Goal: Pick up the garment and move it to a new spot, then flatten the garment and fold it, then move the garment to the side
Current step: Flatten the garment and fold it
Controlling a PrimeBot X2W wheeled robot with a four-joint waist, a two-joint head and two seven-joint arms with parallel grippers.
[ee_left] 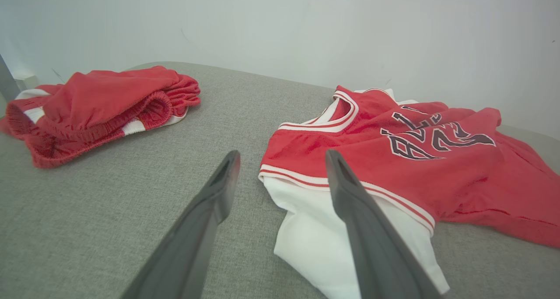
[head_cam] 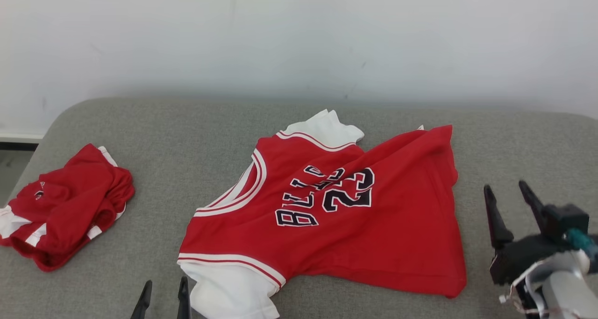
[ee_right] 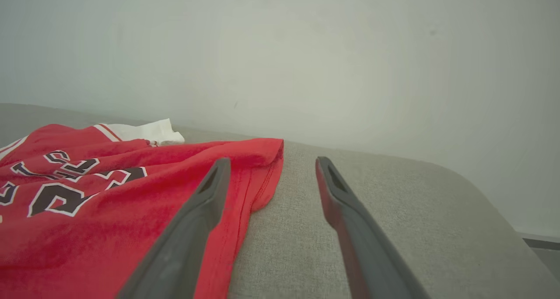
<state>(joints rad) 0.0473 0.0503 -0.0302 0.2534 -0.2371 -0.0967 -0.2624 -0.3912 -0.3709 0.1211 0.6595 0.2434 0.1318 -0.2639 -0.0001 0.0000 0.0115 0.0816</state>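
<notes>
Garment (head_cam: pixel 355 225): red jersey with white trim, dark "23" and partly creased lettering facing up.

Left claw (head_cam: pixel 165 284): both fingers spread apart, nothing between them. In the left wrist view the left claw (ee_left: pixel 282 154) points at the jersey's near white sleeve (ee_left: pixel 315 246). One finger crosses the sleeve in that view; I cannot tell whether it touches the cloth. From the head view the fingertips sit just beside the sleeve's left edge.

Right claw (head_cam: pixel 505 187): fingers likewise parted and gripping nothing. It sits to the right of the jersey's hem, with a strip of bare surface between them in the head view. In the right wrist view the right claw (ee_right: pixel 272 160) points past the far hem corner (ee_right: pixel 267 159), and one finger overlaps the red hem edge in the picture. Contact not clear.

Jersey position: middle of the grey fabric-covered surface (head_cam: pixel 187 137), lying sideways, neck opening toward my left, hem toward my right. Not flat: a raised crease runs diagonally across the lettering toward the far hem corner. A second white sleeve (head_cam: pixel 327 127) sticks out at the far edge.

Further out: crumpled red shorts (head_cam: pixel 70 207) with white stripes, well apart from the jersey at my far left, near the surface's edge. Pale wall (head_cam: pixel 299 38) behind.
</notes>
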